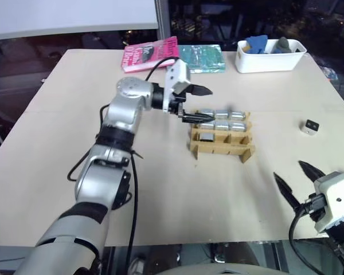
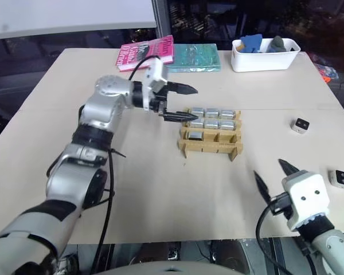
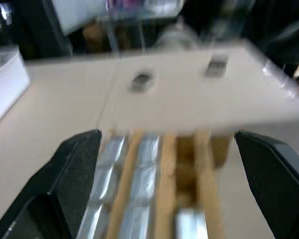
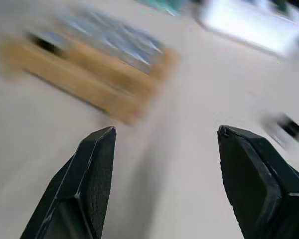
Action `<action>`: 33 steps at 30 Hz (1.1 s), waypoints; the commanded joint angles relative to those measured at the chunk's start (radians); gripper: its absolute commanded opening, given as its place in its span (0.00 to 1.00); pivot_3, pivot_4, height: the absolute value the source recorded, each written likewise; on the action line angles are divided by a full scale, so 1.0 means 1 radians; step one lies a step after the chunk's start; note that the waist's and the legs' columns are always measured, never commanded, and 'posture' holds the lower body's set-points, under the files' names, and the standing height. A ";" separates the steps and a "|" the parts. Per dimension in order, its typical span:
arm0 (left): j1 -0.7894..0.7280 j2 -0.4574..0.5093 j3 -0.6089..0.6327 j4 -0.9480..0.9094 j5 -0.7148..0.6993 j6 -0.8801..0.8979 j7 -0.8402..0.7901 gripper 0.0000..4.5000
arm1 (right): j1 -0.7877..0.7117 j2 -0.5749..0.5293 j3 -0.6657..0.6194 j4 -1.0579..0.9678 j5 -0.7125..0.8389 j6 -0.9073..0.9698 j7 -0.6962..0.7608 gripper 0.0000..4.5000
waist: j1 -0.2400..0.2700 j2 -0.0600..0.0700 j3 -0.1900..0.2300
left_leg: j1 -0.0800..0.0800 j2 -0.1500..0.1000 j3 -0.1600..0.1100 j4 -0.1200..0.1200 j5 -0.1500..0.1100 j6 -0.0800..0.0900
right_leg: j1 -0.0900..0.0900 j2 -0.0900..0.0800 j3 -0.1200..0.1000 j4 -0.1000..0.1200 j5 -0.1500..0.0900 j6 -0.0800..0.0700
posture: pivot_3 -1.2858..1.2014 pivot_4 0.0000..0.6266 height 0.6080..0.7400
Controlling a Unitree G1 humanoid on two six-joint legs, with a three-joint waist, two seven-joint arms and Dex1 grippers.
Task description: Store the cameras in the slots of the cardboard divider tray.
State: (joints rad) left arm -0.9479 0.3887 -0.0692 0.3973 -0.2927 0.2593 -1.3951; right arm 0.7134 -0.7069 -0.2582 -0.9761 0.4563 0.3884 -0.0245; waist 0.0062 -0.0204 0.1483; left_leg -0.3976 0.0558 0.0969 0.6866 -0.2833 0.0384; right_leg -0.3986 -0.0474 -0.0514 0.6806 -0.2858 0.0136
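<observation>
7 cameras (image 2: 211, 122) sit in 1 cardboard divider tray (image 2: 209, 148); 2 cameras lie loose; 2 books (image 2: 147, 52); 1 white bin (image 2: 264, 58).

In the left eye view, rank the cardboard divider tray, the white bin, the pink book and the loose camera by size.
1. cardboard divider tray and white bin, too alike to rank
2. pink book, slightly smaller, though farther away
3. loose camera

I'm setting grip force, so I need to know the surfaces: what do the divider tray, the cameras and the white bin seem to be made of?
Divider tray: brown cardboard, matt, with slotted strips.
Cameras in its slots: silver-grey and shiny, probably metal or a metallic wrap; the loose camera looks like white plastic with a dark face.
White bin: smooth plastic, by its look.
</observation>
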 commanded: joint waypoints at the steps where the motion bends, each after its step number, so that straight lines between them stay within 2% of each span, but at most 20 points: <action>1: 0.083 0.012 0.044 -0.191 -0.108 0.113 0.036 0.99 | -0.046 0.034 -0.056 0.022 -0.020 0.091 -0.025 0.72 | 0.004 0.000 0.000 | 0.000 0.000 0.000 0.000 0.000 0.000 | 0.000 0.000 0.000 0.001 0.000 0.000 | 0.52 0.24 1.00; 3: 0.153 0.021 0.064 -0.297 -0.185 0.210 0.055 0.99 | -0.088 0.053 -0.089 0.050 -0.020 0.152 -0.031 0.72 | 0.004 0.000 0.000 | 0.000 0.000 0.000 0.000 0.000 0.000 | 0.000 0.000 0.000 0.001 0.000 0.000 | 0.52 0.24 1.00; 10: 0.352 0.066 0.068 -0.566 -0.295 0.342 0.149 0.99 | -0.248 0.084 -0.234 0.149 -0.031 0.383 -0.041 0.72 | 0.008 0.002 -0.001 | 0.001 -0.001 -0.001 0.001 0.000 0.000 | 0.002 -0.001 -0.001 0.001 0.000 0.000 | 0.52 0.24 1.00; 17: 0.473 0.054 0.051 -0.730 -0.377 0.414 0.259 0.99 | -0.398 0.111 -0.370 0.199 -0.061 0.562 -0.065 0.72 | 0.009 0.003 -0.002 | 0.002 -0.001 -0.001 0.000 0.000 0.000 | 0.002 0.000 0.000 0.002 0.000 0.000 | 0.52 0.24 1.00; 23: 0.503 0.019 0.024 -0.759 -0.399 0.411 0.327 0.99 | -0.608 0.082 -0.316 0.329 -0.065 0.597 -0.008 0.72 | 0.001 0.004 -0.002 | 0.003 -0.002 0.001 0.000 0.000 0.000 | 0.002 0.000 0.002 0.001 0.001 0.000 | 0.52 0.24 1.00; 27: 0.491 0.008 0.028 -0.764 -0.408 0.410 0.367 0.99 | -0.815 0.104 -0.261 0.527 -0.066 0.587 0.011 0.72 | -0.002 0.005 -0.002 | 0.003 -0.002 0.001 0.000 0.000 0.000 | 0.002 0.001 0.002 0.001 0.001 0.000 | 0.52 0.24 1.00; 30: 0.506 0.019 0.038 -0.785 -0.415 0.413 0.396 0.99 | -0.970 0.131 -0.203 0.748 -0.077 0.519 0.048 0.72 | -0.005 0.005 -0.001 | 0.003 -0.001 0.001 -0.001 0.000 0.000 | 0.002 0.001 0.003 0.001 0.001 0.000 | 0.52 0.24 1.00; 33: 0.523 0.029 0.044 -0.807 -0.419 0.410 0.427 1.00 | -1.072 0.140 -0.152 0.940 -0.118 0.419 0.078 0.88 | -0.004 0.005 -0.001 | 0.003 -0.002 0.001 -0.002 0.000 0.000 | 0.002 0.001 0.003 -0.001 0.001 0.000 | 0.52 0.24 1.00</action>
State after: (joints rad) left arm -0.4287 0.4138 -0.0401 -0.3555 -0.6917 0.6795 -0.9870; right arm -0.3166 -0.5678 -0.4068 -0.1120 0.3638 0.8796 0.0385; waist 0.0020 -0.0150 0.1469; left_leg -0.3951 0.0535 0.0975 0.6843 -0.2835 0.0389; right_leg -0.3971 -0.0470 -0.0485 0.6796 -0.2850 0.0134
